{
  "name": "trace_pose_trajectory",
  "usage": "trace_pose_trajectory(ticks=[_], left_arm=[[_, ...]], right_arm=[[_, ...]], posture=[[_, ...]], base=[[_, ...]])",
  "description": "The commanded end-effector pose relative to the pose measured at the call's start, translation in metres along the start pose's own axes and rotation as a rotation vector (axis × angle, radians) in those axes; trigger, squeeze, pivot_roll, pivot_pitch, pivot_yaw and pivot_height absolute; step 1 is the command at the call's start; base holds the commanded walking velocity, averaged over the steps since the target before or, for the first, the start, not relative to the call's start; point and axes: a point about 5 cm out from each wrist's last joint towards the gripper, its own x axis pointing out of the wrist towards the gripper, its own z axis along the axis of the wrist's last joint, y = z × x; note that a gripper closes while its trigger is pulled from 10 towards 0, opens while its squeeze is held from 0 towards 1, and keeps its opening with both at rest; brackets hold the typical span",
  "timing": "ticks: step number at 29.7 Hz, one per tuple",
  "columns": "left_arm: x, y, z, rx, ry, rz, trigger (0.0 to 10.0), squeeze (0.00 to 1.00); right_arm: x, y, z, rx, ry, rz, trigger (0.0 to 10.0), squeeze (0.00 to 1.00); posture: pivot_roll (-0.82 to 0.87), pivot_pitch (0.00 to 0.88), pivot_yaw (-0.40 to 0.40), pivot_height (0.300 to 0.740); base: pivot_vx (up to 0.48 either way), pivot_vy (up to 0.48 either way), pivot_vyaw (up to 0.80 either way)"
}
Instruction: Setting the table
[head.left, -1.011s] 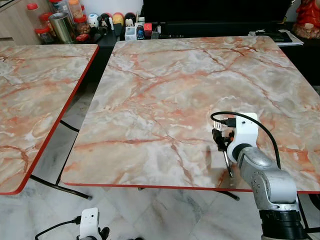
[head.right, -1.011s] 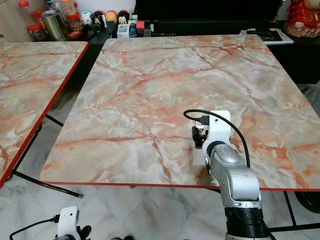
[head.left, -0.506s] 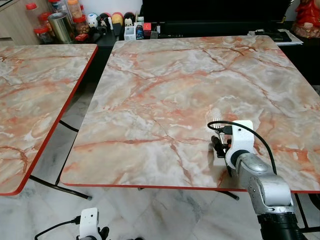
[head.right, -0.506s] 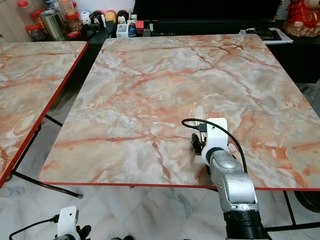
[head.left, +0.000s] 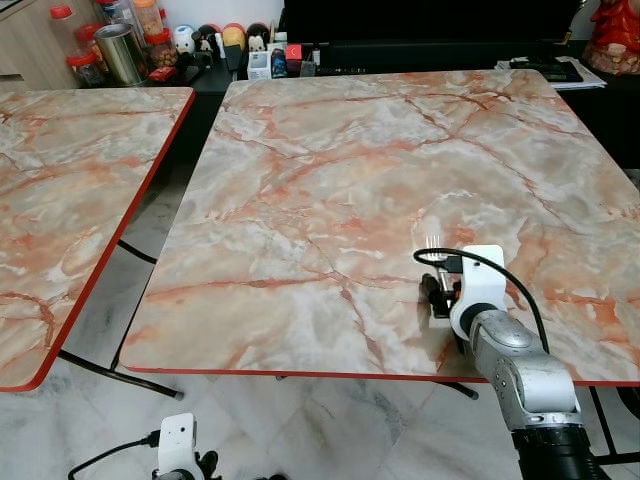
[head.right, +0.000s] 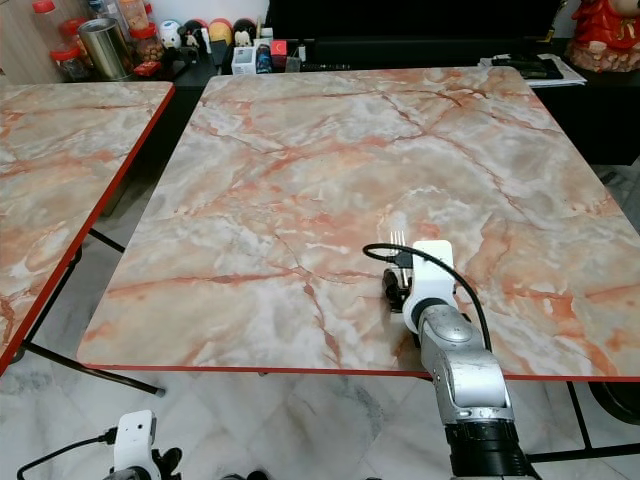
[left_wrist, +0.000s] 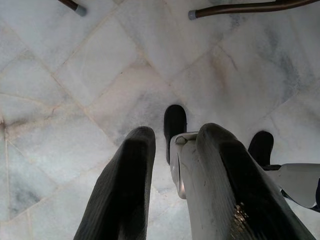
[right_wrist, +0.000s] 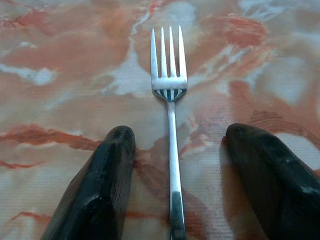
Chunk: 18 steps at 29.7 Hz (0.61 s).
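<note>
Lying flat on the marble-patterned table (head.left: 330, 170), a silver fork (right_wrist: 170, 125) rested near the near edge, right of centre, its tines pointing toward the far side. The right gripper (right_wrist: 175, 150) sat low over the tabletop with its two black fingers (right_wrist: 95, 185) spread apart, one on either side of the fork's handle and neither touching it. From the head camera, the fork's tines (head.left: 433, 243) showed just beyond the white wrist housing of the right arm (head.left: 510, 360), which reached up over the table's red-trimmed near edge, a black cable looping across the wrist.

A second table (head.left: 70, 190) with the same pink-veined top and red trim stood to the left, separated from the first by a strip of pale marble floor (head.left: 150, 230). Along the far side, a dark counter held a metal canister (head.left: 122, 52), red-lidded jars (head.left: 88, 66) and a row of small figurines (head.left: 220, 40); a red ornament (head.left: 612, 30) stood at the far right.

The left gripper (left_wrist: 172, 165) hung below table height, near the floor at the near left, with its fingers slightly apart and holding nothing. Beneath it were grey-veined floor tiles and the ends of two table legs (left_wrist: 235, 7).
</note>
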Motion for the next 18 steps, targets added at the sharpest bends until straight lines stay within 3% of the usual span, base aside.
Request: trace_pose_trajectory(ticks=[1, 4, 5, 6, 7, 18], left_arm=[[-0.0006, 0.0028, -0.0023, -0.022, 0.014, 0.012, 10.0, 0.00], [-0.0006, 0.0032, -0.0022, -0.024, 0.014, 0.013, 10.0, 0.00], [-0.0008, 0.0038, -0.0023, -0.025, 0.014, 0.014, 10.0, 0.00], [-0.0008, 0.0038, -0.0023, -0.026, 0.014, 0.015, 10.0, 0.00], [-0.0007, 0.0038, -0.0023, -0.027, 0.015, 0.015, 10.0, 0.00], [-0.0004, 0.0027, -0.0014, -0.034, 0.011, 0.014, 10.0, 0.00]], right_arm=[[0.0013, -0.0004, -0.0036, 0.005, 0.010, 0.000, 10.0, 0.00], [0.0018, -0.0008, -0.0042, 0.006, 0.010, 0.001, 10.0, 0.00], [0.0015, -0.0004, -0.0043, 0.006, 0.009, 0.005, 6.6, 0.00], [0.0014, -0.0003, -0.0044, 0.006, 0.008, 0.008, 6.6, 0.00], [0.0015, -0.0003, -0.0043, 0.006, 0.007, 0.010, 0.0, 0.00], [0.0011, -0.0020, -0.0003, -0.011, -0.006, 0.015, 0.0, 0.00]], posture=[[-0.06, 0.144, 0.060, 0.740], [-0.06, 0.144, 0.059, 0.740], [-0.06, 0.144, 0.059, 0.740], [-0.06, 0.145, 0.058, 0.740], [-0.06, 0.145, 0.057, 0.740], [-0.06, 0.146, 0.052, 0.740]], base=[[0.000, 0.000, 0.00], [0.000, 0.000, 0.00], [0.000, 0.000, 0.00], [0.000, 0.000, 0.00], [0.000, 0.000, 0.00], [0.000, 0.000, 0.00]])
